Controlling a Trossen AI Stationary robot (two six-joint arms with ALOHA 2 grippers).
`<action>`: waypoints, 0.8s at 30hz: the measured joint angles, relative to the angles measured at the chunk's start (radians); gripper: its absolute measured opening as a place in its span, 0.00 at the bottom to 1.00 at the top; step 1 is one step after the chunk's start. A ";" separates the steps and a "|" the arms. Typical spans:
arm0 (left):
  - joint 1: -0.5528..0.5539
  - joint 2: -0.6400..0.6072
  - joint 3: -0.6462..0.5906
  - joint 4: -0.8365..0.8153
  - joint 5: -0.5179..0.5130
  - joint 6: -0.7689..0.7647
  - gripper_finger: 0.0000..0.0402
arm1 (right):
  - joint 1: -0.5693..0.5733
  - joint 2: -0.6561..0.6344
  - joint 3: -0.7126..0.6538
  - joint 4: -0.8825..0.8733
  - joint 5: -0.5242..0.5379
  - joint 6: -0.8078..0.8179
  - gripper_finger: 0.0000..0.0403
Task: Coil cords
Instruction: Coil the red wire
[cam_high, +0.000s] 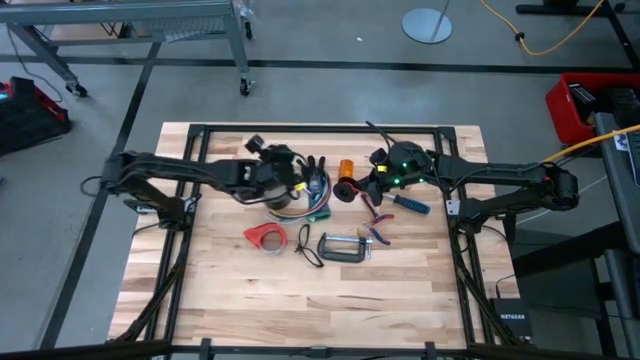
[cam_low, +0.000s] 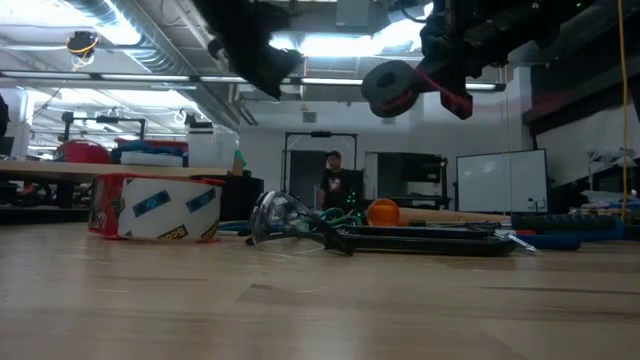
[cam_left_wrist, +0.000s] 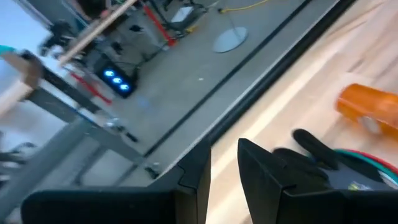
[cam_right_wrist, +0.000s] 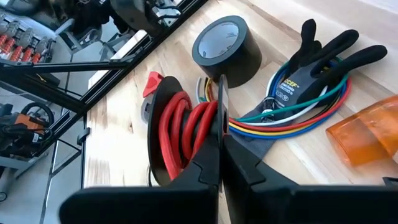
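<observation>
The cords (cam_right_wrist: 292, 115), thin red, green, blue and yellow wires in a loop with a black work glove (cam_right_wrist: 329, 53), lie on the table beside a dark roll of tape (cam_right_wrist: 227, 46). They also show in the high view (cam_high: 305, 203). My right gripper (cam_right_wrist: 221, 146) is shut on a black spool of red wire (cam_right_wrist: 186, 130), held high over the table in the low view (cam_low: 392, 88). My left gripper (cam_left_wrist: 224, 168) hangs above the cords' far left side in the high view (cam_high: 278, 170), open by a narrow gap and empty. My right gripper pinches the rim of one black flange (cam_right_wrist: 217, 106) of the spool between its two fingers. The red wire windings lie beside the fingers. The spool is lifted clear of the table (cam_low: 392, 88).
A red tape dispenser (cam_high: 265, 237), a metal C-clamp (cam_high: 345, 248), pliers (cam_high: 378, 228), a blue-handled tool (cam_high: 410, 204) and an orange bottle (cam_high: 345, 167) lie around the cords. A person stands in the room far behind (cam_low: 333, 180).
</observation>
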 joint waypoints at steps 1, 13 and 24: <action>0.003 -0.032 -0.027 0.001 0.025 -0.014 0.18 | 0.000 0.000 0.000 -0.001 0.000 -0.002 0.01; 0.012 -0.406 -0.525 0.332 0.245 -0.207 0.18 | 0.000 0.000 0.000 0.009 0.000 -0.005 0.01; 0.012 -0.411 -0.816 1.095 0.634 -0.311 0.19 | 0.000 0.000 0.000 0.073 0.014 -0.006 0.01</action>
